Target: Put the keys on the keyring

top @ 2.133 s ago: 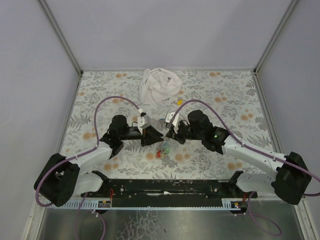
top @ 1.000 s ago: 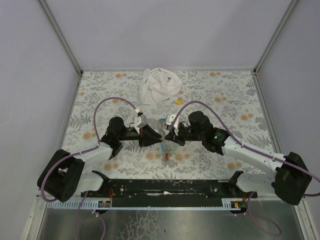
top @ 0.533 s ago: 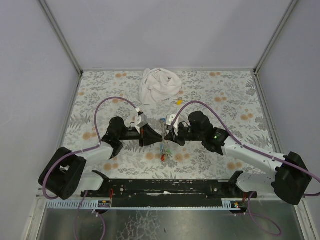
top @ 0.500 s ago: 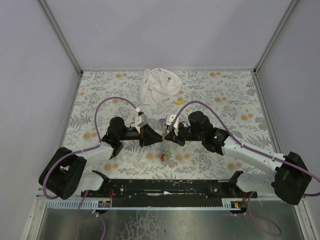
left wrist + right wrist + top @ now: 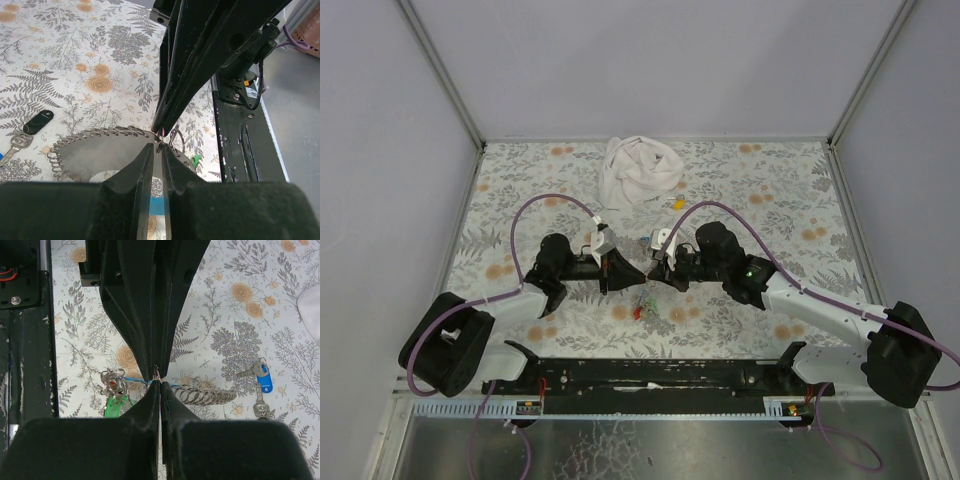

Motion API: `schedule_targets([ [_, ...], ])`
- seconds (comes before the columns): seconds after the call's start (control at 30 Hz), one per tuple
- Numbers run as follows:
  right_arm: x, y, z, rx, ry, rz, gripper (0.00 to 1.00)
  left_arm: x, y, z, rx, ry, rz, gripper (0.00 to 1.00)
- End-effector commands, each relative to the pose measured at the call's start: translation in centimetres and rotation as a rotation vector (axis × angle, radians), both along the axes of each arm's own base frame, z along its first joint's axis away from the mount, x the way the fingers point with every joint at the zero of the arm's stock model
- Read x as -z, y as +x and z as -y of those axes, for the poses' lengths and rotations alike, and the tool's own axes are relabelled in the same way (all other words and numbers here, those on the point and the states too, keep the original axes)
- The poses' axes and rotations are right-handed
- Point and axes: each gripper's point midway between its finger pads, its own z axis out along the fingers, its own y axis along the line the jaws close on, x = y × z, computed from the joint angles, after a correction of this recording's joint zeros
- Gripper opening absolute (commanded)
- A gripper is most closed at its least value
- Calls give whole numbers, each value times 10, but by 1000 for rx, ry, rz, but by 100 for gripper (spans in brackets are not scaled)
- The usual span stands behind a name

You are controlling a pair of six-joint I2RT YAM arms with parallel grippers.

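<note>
Starting nearest the arm bases, a bright green plastic-capped key (image 5: 114, 406) sits with a bunch of thin wire rings (image 5: 114, 379) just on the near side of the two claws, over the floral-patterned table (image 5: 520, 180). Whether this bunch hangs or rests on the table cannot be told. Compared with one second earlier, the bunch has shifted slightly toward the left arm. The left claw (image 5: 158, 148) has been closing and now shows only a thin slit. Its fingertips flank a fine wire, but whether they already pinch it cannot be told.

The right claw (image 5: 159, 384) is pressed fully together, tip to tip with the left claw. It clamps the small thin metal keyring on a blue-lined grey fabric strap (image 5: 136, 382), which runs from the tips toward the ring bunch. Judgement: a second hold is being set beside the first, to steady or spread the ring before threading.

Beyond the tips trails a silver coiled wire spring (image 5: 205, 396). Farther out, a blue-capped silver key (image 5: 261, 375) and a plain silver key (image 5: 258, 409) lie loose, apart from the keyring. Farthest lies a crumpled white cloth (image 5: 638, 170).
</note>
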Motion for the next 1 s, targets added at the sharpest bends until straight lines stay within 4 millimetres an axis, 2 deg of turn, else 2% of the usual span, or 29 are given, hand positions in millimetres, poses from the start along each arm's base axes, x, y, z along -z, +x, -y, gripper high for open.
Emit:
schedule_targets([
  [0.0, -21, 2, -10, -28, 73, 28, 0, -21, 2, 6, 25, -47, 80, 10],
  [0.2, -18, 1, -11, -37, 65, 16, 0, -23, 1, 7, 30, -51, 86, 1],
  [0.43, -23, 3, -6, -10, 65, 38, 1, -23, 6, 6, -5, -35, 63, 0],
  [0.5, -26, 5, -2, 10, 64, 48, 9, -24, 10, 5, -28, -28, 62, 0],
  [0.53, -28, 6, 0, 26, 66, 55, 18, -24, 12, 5, -49, -25, 59, 0],
  [0.67, -37, 9, 8, 77, 87, 76, 40, -25, 18, 0, -116, -19, 65, 0],
  [0.83, -47, 11, 19, 148, 118, 91, 56, -27, 20, -7, -175, -16, 85, 0],
  [0.97, -57, 15, 27, 219, 143, 86, 65, -26, 23, -12, -228, -7, 67, 0],
])
